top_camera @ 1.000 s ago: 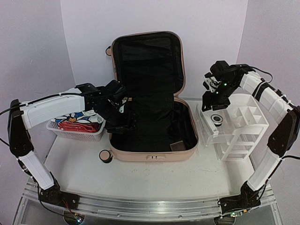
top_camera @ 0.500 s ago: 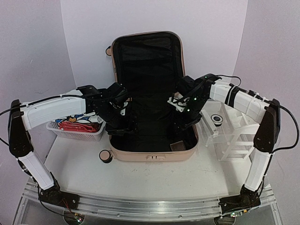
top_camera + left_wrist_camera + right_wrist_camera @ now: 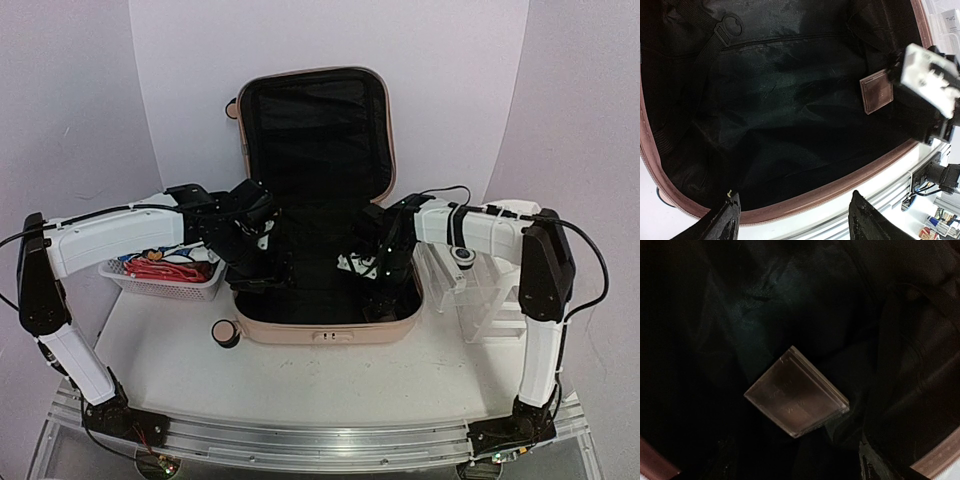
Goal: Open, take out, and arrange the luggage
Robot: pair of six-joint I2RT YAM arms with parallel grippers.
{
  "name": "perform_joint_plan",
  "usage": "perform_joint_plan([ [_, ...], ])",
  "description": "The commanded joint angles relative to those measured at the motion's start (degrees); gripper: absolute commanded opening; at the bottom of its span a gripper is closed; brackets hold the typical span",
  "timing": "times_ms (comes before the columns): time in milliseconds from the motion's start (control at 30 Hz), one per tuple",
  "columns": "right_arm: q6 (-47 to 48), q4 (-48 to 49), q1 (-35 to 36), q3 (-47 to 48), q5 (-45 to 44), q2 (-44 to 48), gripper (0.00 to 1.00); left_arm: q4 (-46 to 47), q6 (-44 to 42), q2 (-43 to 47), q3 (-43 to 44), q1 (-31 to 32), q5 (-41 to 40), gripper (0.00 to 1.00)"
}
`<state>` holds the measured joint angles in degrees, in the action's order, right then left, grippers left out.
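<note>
Top external: the luggage [image 3: 320, 310] is lying open mid-table, lid standing upright at the back and lower shell facing up. Both arms are reaching into that shell. Step in hand, my read: opening is done and take-out is underway.

Left wrist cam: the left gripper [image 3: 795, 217] is hovering over the shell w/ jaws spread wide, nothing between them. Only black lining [image 3: 790, 130] is showing ahead of the gap. 1 item is visible, a brown flat case [image 3: 876, 91], lying well ahead of the jaws and off toward the right finger's side.

Right wrist cam: the right gripper [image 3: 797, 462] is pointing down into the shell. Its jaws are standing wide apart & empty, the 2 fingers showing dimly at the frame bottom. The case is sitting just ahead of the gap, approx centred between the fingers, turned diagonal to the jaw line, not touched.

Next move, as judged: the right gripper is needing to drop lower, prob. w/ some wrist roll so the fingers are straddling 2 opposite edges of the case. The case is looking thin and flat on soft fabric, so the pinch must go low w/o snagging the lining. Then lift out, likely toward the white organizer [image 3: 495, 295].
</note>
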<state>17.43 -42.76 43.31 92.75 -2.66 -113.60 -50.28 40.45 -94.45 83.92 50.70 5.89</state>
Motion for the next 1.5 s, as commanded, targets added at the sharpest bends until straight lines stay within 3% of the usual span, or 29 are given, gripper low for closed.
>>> perform_joint_plan([
  [0, 11.83, 5.56, 1.38, -4.67, -2.06, 2.33, 0.85, 1.36, -0.57, 3.90, -0.50, 0.19, 0.02, 0.75],
  [300, 30.65, 6.33, 1.32, -7.15, 4.45, -3.14, 0.84, 1.29, -0.44, 5.06, -2.35, 0.19, 0.74, 0.75],
  [533, 31.22, 9.65, 0.31, -6.55, -1.08, -8.12, 0.81, 1.30, -0.80, 4.72, -2.49, 0.19, 1.17, 0.75],
  [600, 30.93, 10.31, 0.21, -5.01, -3.51, -9.69, 0.73, 1.26, -0.95, 4.55, -2.30, 0.19, 1.17, 0.75],
  [700, 28.82, 10.42, 0.12, -1.77, -3.39, -10.57, 0.48, 1.20, -1.22, 4.45, -1.89, 0.19, 1.16, 0.75],
  [900, 25.69, 14.03, 0.12, -1.63, -1.83, -4.63, 0.23, 1.09, -1.02, 4.50, -1.65, 0.19, 0.53, 0.75],
  [1333, 17.74, 14.73, -0.15, -5.37, -0.66, 7.94, 0.20, 1.35, -0.29, 3.27, -1.30, 0.19, 0.79, 0.75],
  [1467, 10.86, 14.57, -1.65, -5.24, 0.51, 11.00, 0.20, 1.46, -0.10, 3.14, -1.13, 0.19, 0.83, 0.75],
])
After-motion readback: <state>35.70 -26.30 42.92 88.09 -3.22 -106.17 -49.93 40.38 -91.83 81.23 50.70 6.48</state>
